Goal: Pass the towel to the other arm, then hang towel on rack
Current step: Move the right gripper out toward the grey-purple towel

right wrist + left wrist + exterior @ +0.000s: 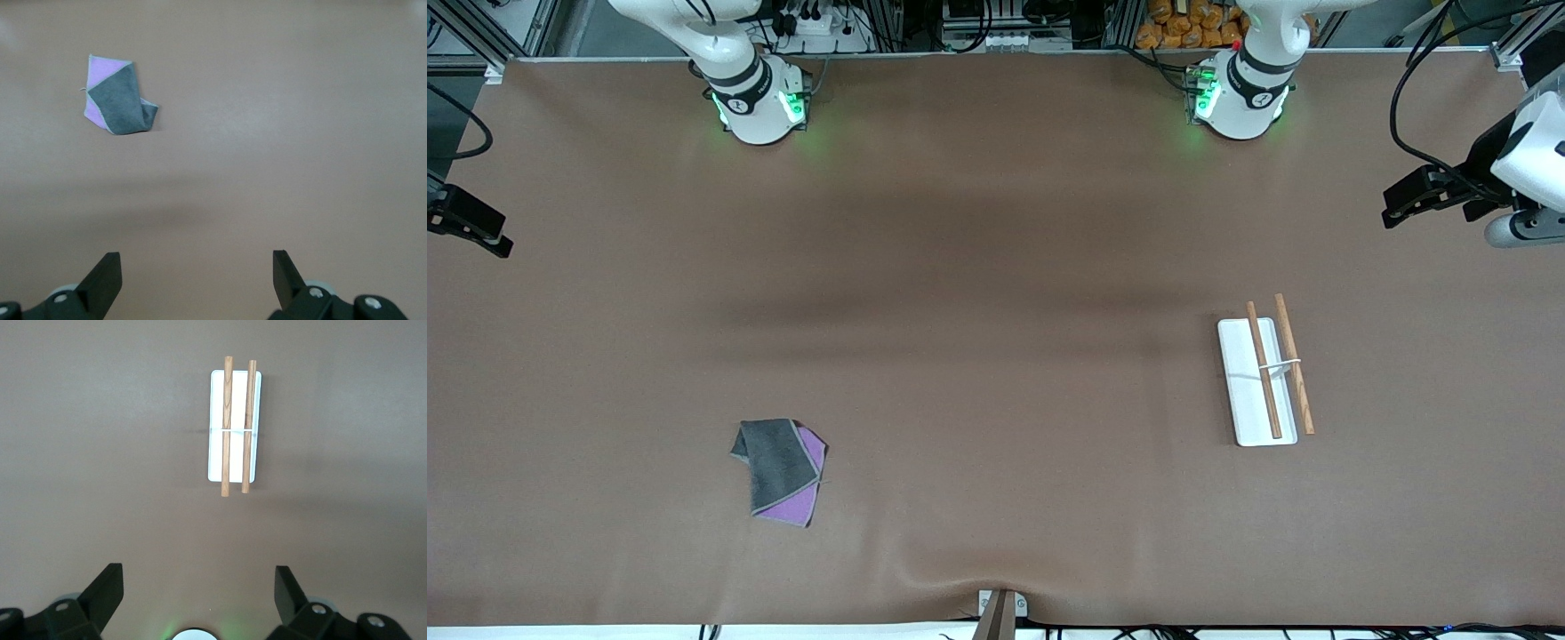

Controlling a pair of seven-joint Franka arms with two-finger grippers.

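Note:
The towel [781,468] lies crumpled on the brown table, toward the right arm's end and near the front camera, dark grey face up with purple showing at its folds. In the right wrist view the towel [119,101] is far below my right gripper [197,261], which is open and holds nothing. The rack [1240,378], a white base with two brown rods, lies toward the left arm's end. My left gripper [199,577] hangs high above the table, open and holding nothing, with the rack [218,453] well ahead of it. Both hands show in the front view.
Both arm bases [760,102] [1238,98] stand at the table's edge farthest from the front camera. My right gripper [467,222] juts in at the right arm's end, and my left gripper at the left arm's end.

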